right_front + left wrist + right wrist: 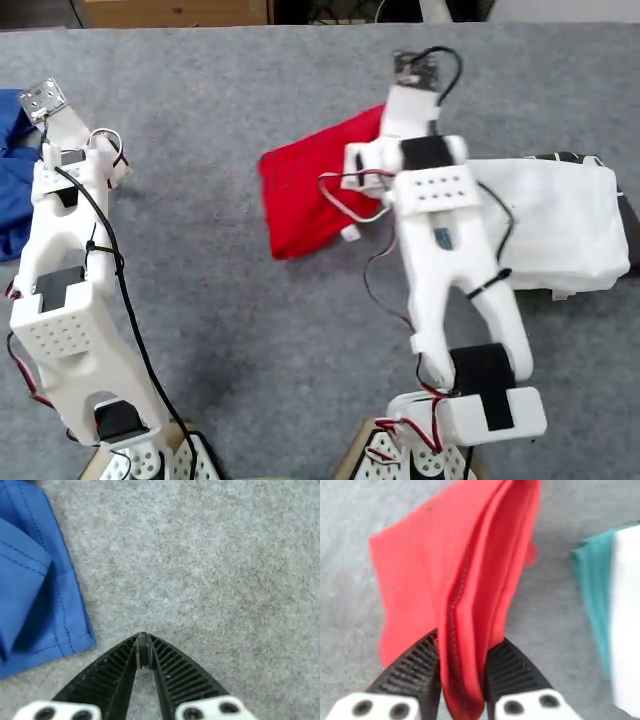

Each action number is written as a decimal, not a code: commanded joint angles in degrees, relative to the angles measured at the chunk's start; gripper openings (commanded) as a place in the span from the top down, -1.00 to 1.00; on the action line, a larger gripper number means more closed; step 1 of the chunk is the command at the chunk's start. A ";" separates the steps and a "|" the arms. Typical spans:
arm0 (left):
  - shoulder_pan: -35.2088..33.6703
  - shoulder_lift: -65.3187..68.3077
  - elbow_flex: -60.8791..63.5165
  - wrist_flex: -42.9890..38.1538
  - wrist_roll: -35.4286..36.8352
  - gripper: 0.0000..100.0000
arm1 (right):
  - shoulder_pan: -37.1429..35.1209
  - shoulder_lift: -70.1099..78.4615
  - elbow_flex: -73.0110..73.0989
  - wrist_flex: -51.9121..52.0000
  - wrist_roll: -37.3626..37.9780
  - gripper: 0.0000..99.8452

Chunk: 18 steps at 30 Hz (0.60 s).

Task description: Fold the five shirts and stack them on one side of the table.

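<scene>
At the far left edge of the grey table (250, 350) lies the blue shirt (12, 170), rumpled and unfolded as far as can be seen, its stitched hem just beside the left gripper (143, 650). That gripper's jaws are closed tip to tip with nothing between them, over bare table.

Near the middle lies the red shirt (300, 195), already doubled over. Its long axis runs on a slant from the table's centre up to the right gripper (462, 680), whose jaws are pinched on a layered, stitched edge of the cloth – several folds are stacked between the ribbed pads.

Further right, beside the right arm, sits a folded white shirt (560, 230) with a teal shirt (592, 590) peeking out beneath it, and something dark under those.

The stack lies on the far side of the right gripper from the red cloth trailing off it – so the right arm, much the nearer, would likely have to carry the red shirt across towards the pile
</scene>
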 commanded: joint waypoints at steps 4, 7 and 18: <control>-0.48 -0.70 -2.95 0.09 0.44 0.94 | 11.08 -2.95 -12.09 7.56 5.63 0.98; -0.57 -0.70 -2.95 0.09 0.44 0.94 | 17.85 -2.95 -14.81 9.76 10.37 0.98; -0.57 -0.70 -2.95 0.18 0.44 0.94 | 43.52 1.71 -16.13 9.93 29.36 0.98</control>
